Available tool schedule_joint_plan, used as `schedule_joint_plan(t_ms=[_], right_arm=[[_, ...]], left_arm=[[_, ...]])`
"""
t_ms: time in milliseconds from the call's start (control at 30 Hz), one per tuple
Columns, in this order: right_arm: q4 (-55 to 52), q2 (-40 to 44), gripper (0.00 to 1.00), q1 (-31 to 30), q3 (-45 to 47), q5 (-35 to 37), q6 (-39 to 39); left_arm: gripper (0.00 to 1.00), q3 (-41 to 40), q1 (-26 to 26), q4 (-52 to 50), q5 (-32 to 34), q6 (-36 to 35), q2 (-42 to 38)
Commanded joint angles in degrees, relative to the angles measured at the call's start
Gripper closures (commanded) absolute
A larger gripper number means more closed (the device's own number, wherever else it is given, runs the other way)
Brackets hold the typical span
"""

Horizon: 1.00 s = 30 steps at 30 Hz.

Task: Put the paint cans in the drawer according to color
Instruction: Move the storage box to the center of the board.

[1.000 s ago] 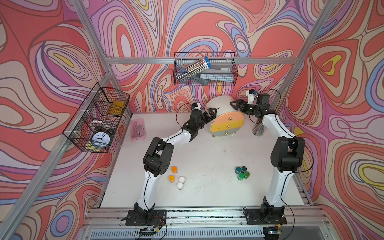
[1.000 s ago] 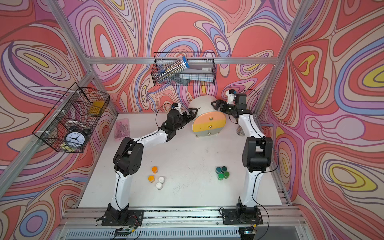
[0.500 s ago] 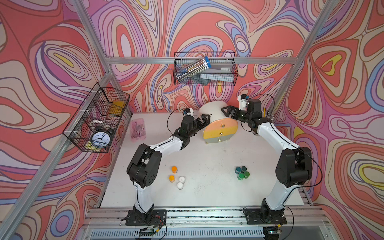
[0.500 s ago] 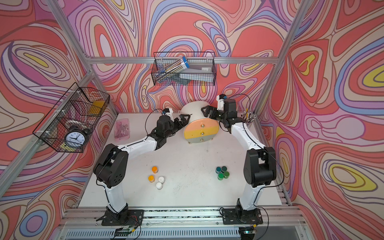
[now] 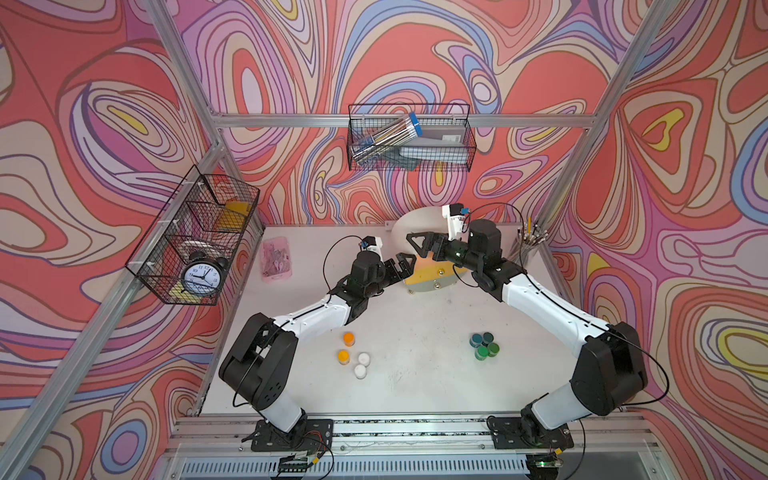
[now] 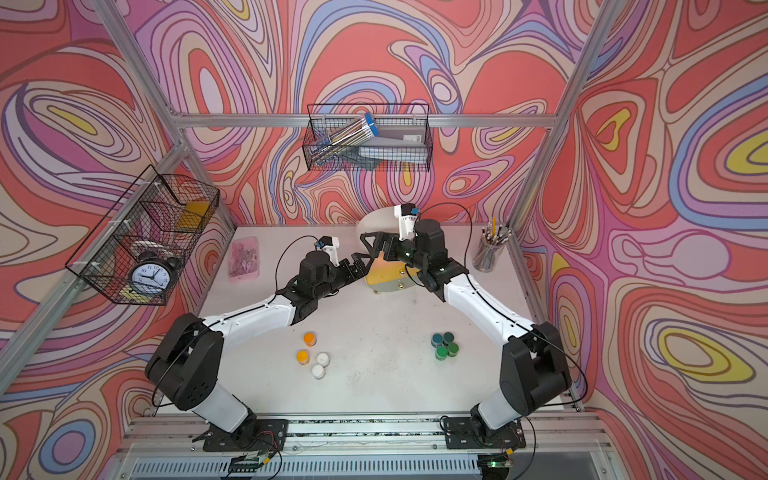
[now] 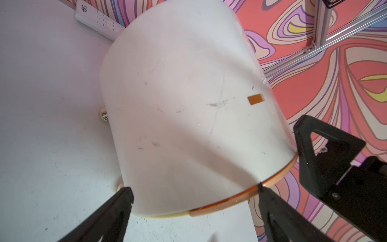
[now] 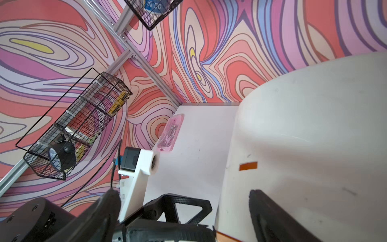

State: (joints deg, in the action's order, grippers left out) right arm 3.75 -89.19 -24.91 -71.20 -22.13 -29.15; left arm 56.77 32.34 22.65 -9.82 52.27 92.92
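The drawer [image 5: 432, 276], a cream rounded chest, stands at the back middle of the table, its peach and yellow fronts showing in both top views [image 6: 390, 279]. My left gripper [image 5: 403, 264] is open, its fingertips [image 7: 127, 193] against the chest's wall and peach front rim [image 7: 272, 182]. My right gripper [image 5: 422, 247] is open too, one finger [image 8: 263, 209] on the chest's cream wall, and the left gripper's finger sits below its jaws. Two orange paint cans [image 5: 349, 338] and two white ones [image 5: 363, 358] stand at the front left. Several green and teal cans [image 5: 484, 345] cluster at the front right.
A clear cup of pencils [image 5: 528, 245] stands at the back right corner and a pink case [image 5: 275, 259] lies at the back left. Black wire baskets hang on the left wall [image 5: 195, 241], with a clock, and on the back wall [image 5: 409, 139]. A white strip [image 7: 98, 18] lies behind the chest.
Both arms have drawn back from the back wall, and the chest has slid with them toward the front and left. Both grippers stayed open. The cans have not moved.
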Motion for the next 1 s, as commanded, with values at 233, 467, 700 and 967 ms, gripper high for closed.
schedule_joint_plan(t_ms=[233, 467, 700, 967], right_arm=[[-24.48, 0.10, 0.02, 0.85, -8.81, 18.05, 10.39], [-22.71, 1.34, 0.02, 9.93, -4.86, 13.05, 9.55], [-18.29, -2.14, 0.02, 18.00, -2.09, 2.48, 6.84], [-11.77, -9.79, 0.02, 20.00, -2.40, -7.54, 3.67]], left_arm=[[0.01, 2.73, 0.52, -10.23, 2.10, -8.27, -3.43], [0.01, 5.30, -1.34, -11.90, -1.01, -10.99, -4.46], [0.01, 11.68, -3.34, -10.02, -6.21, -8.55, 2.60], [0.01, 14.90, -3.35, -7.36, -5.67, -7.40, 7.57]])
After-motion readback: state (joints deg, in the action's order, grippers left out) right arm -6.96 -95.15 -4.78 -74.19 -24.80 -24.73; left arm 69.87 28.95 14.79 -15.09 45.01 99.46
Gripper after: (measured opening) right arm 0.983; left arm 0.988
